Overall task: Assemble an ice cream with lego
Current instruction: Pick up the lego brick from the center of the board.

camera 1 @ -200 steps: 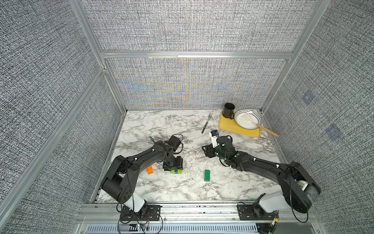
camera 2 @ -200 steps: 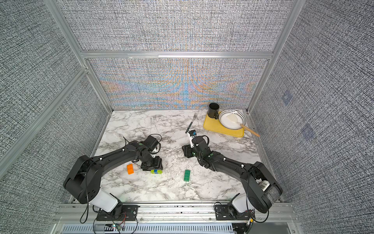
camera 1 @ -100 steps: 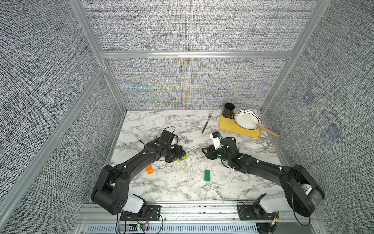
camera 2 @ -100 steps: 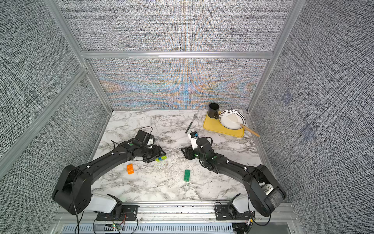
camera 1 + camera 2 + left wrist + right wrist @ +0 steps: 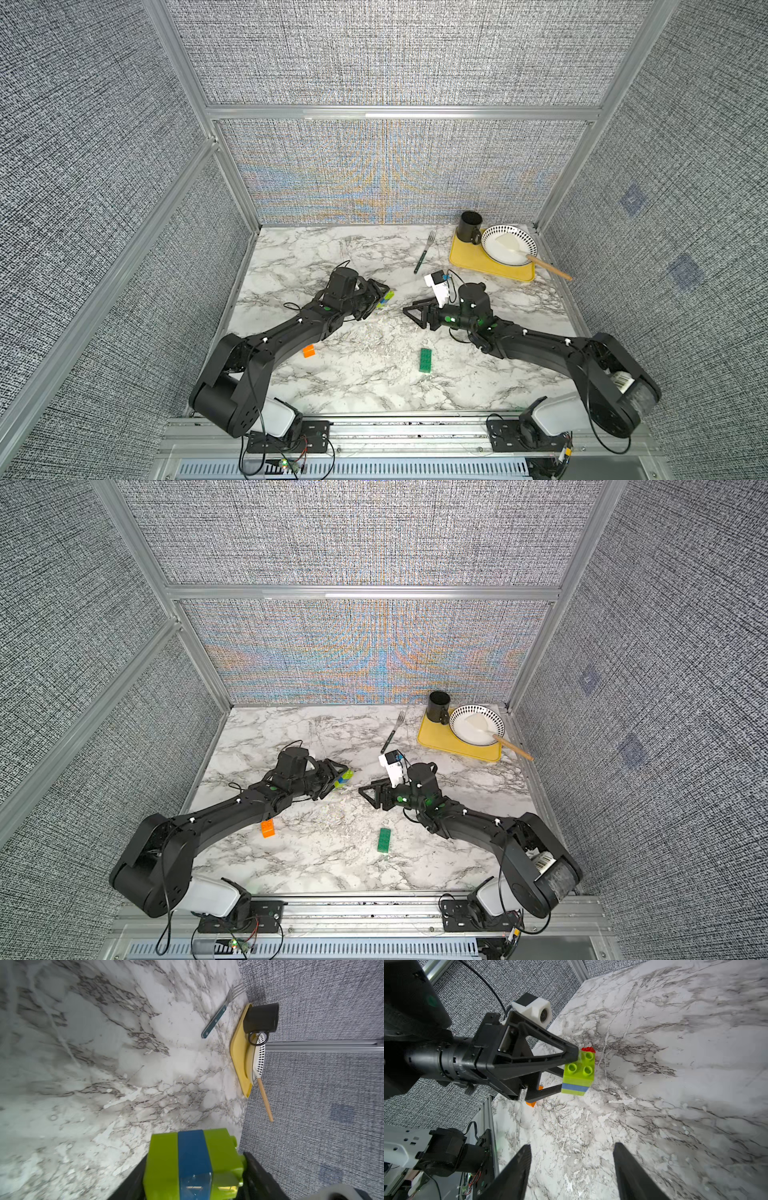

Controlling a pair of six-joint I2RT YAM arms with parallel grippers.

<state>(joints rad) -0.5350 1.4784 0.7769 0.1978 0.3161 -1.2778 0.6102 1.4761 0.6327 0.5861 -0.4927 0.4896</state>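
We see the left gripper (image 5: 377, 302), a second ago low beside the orange brick (image 5: 308, 351), now nearer the table's (image 5: 374, 395) middle, clamped on the lime-blue-lime stem (image 5: 578, 1073). The right gripper (image 5: 572, 1157) faces it, jaws apart and empty. The green brick (image 5: 424, 360) lies apart.

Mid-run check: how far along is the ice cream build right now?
Done: the lime-blue-lime stem is already stacked. In hand: the left gripper is shut on it, while the right gripper is open and empty, facing it. Remaining: the dark green brick and the orange brick lie loose on the marble table. A red brick shows just behind the stem, and whether it is attached is unclear.
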